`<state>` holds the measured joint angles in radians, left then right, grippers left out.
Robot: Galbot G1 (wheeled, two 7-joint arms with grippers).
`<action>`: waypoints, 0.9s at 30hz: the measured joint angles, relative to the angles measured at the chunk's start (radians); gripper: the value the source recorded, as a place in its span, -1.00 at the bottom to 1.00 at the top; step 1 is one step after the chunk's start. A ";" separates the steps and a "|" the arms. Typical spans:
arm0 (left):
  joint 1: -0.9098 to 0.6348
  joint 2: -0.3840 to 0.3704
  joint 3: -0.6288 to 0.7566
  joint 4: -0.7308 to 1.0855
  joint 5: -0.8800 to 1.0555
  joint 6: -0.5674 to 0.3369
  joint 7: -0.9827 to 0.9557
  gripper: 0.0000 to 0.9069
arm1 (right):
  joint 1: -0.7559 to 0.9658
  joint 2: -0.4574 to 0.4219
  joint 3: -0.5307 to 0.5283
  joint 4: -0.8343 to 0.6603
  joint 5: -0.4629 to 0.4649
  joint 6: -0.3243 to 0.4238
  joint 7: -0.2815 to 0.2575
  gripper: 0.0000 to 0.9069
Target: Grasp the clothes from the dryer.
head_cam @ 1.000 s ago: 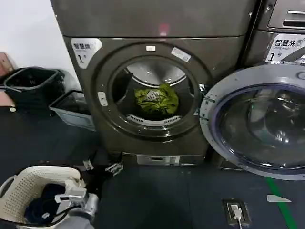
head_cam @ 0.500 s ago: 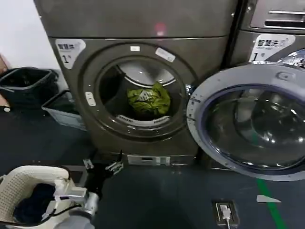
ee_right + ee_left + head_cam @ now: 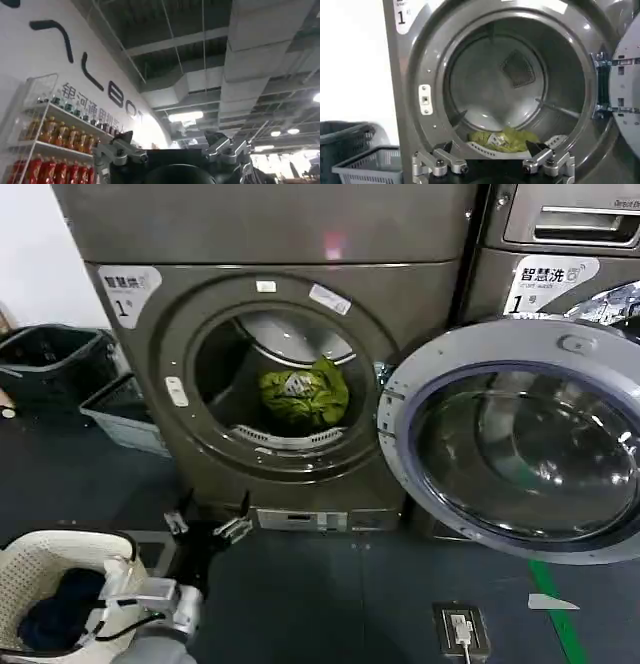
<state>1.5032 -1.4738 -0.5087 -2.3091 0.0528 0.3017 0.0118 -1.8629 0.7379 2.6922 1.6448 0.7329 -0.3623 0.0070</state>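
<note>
While the clothes (image 3: pixel 303 393) lie low in the drum of the dryer (image 3: pixel 120 354), the left gripper (image 3: pixel 208 527) is held spread wide below the door hole. A reach inside is needed next.

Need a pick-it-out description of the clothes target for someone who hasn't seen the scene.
Find the dryer, the big bronze-grey machine labelled "1" with its door swung open. Inside the drum, at the bottom front, lie the clothes, a small yellow-green bundle with a pale patch. The other cloth, in the white basket, is dark blue.
</note>
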 measured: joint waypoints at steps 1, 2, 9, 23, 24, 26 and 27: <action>-0.003 -0.001 0.001 0.000 0.002 0.000 0.000 1.00 | -0.001 0.000 0.000 0.001 0.002 0.005 0.000 1.00; -0.005 -0.001 0.002 0.001 0.002 0.000 0.000 1.00 | -0.003 0.000 0.002 0.001 0.004 0.010 0.000 1.00; -0.022 -0.002 0.013 0.010 0.002 -0.006 0.006 1.00 | -0.014 0.005 0.010 0.007 0.018 0.032 0.004 1.00; -0.053 0.000 0.037 0.037 -0.002 0.004 0.009 1.00 | -0.035 0.019 0.026 0.014 0.025 0.042 0.000 1.00; -0.053 0.000 0.038 0.037 -0.002 0.004 0.010 1.00 | -0.036 0.019 0.027 0.015 0.025 0.043 -0.001 1.00; -0.054 -0.001 0.038 0.037 -0.003 0.005 0.010 1.00 | -0.037 0.019 0.027 0.015 0.026 0.044 -0.003 1.00; -0.054 -0.001 0.038 0.037 -0.003 0.005 0.010 1.00 | -0.036 0.019 0.027 0.015 0.026 0.045 -0.004 1.00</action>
<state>1.4489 -1.4750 -0.4708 -2.2722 0.0501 0.3065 0.0219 -1.8994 0.7573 2.7192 1.6602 0.7585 -0.3176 0.0031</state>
